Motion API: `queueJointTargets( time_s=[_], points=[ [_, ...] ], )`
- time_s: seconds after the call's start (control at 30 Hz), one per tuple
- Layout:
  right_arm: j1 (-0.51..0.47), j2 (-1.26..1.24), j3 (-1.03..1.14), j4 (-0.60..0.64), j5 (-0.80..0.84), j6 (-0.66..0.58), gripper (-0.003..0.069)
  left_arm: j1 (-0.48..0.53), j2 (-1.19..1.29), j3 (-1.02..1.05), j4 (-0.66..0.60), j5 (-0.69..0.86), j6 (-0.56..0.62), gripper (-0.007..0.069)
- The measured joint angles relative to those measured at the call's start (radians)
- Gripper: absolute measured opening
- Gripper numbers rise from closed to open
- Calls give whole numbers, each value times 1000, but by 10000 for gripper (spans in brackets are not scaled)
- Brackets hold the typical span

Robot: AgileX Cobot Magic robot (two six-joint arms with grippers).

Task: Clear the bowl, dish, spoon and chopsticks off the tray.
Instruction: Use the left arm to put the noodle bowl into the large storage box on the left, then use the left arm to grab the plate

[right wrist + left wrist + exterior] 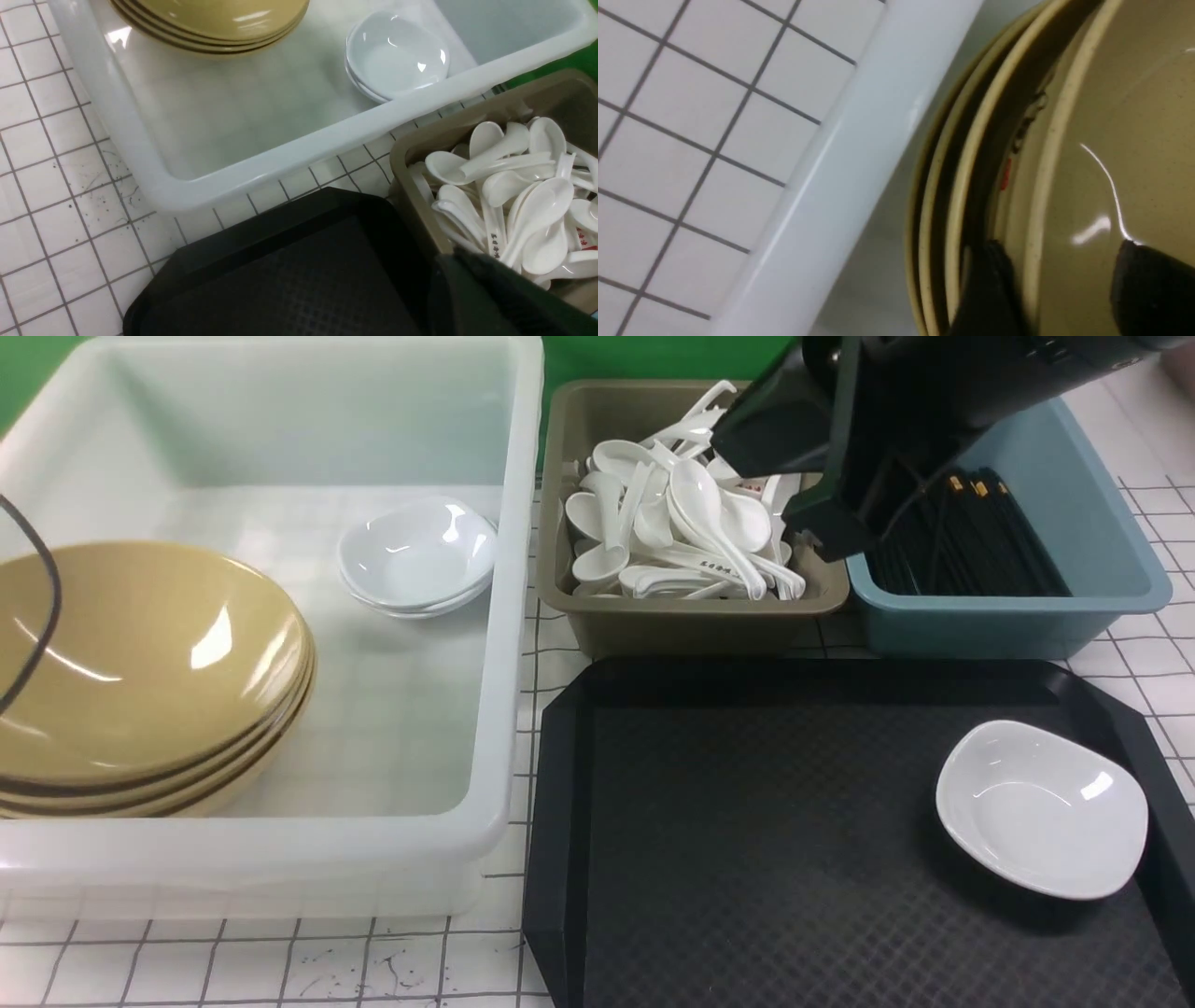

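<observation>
Dish (1041, 807) alone on tray (747, 859), right side | left gripper (1062, 254) jaws apart astride bowl (140, 653) rim in tub (523, 616) | right gripper (823, 534) jaws together | risk: finger snags rim on retreat, tilts stack; glossy dish slips.

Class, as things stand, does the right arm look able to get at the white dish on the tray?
Probably yes. The dish lies alone at the right of the tray, nothing over it, and the right arm hangs over the bins just behind.
</observation>
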Motion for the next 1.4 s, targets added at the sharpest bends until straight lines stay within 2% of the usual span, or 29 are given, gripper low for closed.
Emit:
queueJointTargets(
  time_s=[0.07, 0.13, 0.2, 0.3, 0.4, 0.43, 0.47, 0.53, 0.63, 0.67, 0.7, 0.83, 1.0, 1.1, 1.4],
  points=[
    [0, 0, 0, -1, 15, 0, 48, 0, -14, -16, 1, 20, 0, 436],
    [-4, 0, 0, -4, 25, 5, 48, 0, -31, -50, -3, 44, 0, 481],
    [-17, 0, 0, -4, 45, 16, 48, -8, -53, -92, -6, 75, 0, 501],
    [-57, 0, 0, -5, 109, 37, 48, -88, -96, -163, -5, 115, 0, 507],
    [-116, -1, 3, -11, 172, 68, 48, -281, -123, -200, -10, 130, 0, 503],
    [-125, -1, 5, -11, 173, 70, 48, -298, -123, -203, -10, 130, 0, 502],
    [-160, -11, 23, -12, 173, 90, 48, -434, -123, -204, -15, 133, 3, 496],
    [-206, -32, 72, -13, 175, 112, 48, -574, -107, -205, -14, 131, 3, 491],
    [-281, -95, 189, -17, 175, 143, 48, -843, -40, -205, -4, 79, -15, 486],
    [-289, -100, 198, -19, 175, 149, 48, -857, -35, -205, -3, 73, -15, 486],
    [-315, -143, 257, -28, 177, 172, 48, -948, 7, -205, 1, 28, -22, 486],
    [-350, -271, 406, -74, 178, 240, 48, -1147, 166, -240, 0, -98, -40, 486],
    [-351, -414, 500, -95, 184, 273, 48, -1270, 363, -406, -1, -129, -41, 486],
    [-351, -485, 512, -110, 187, 292, 48, -1335, 528, -573, -1, -116, -40, 486],
    [-351, -560, 515, -170, 188, 291, 48, -1420, 850, -902, -1, -81, -40, 479]
  ],
)
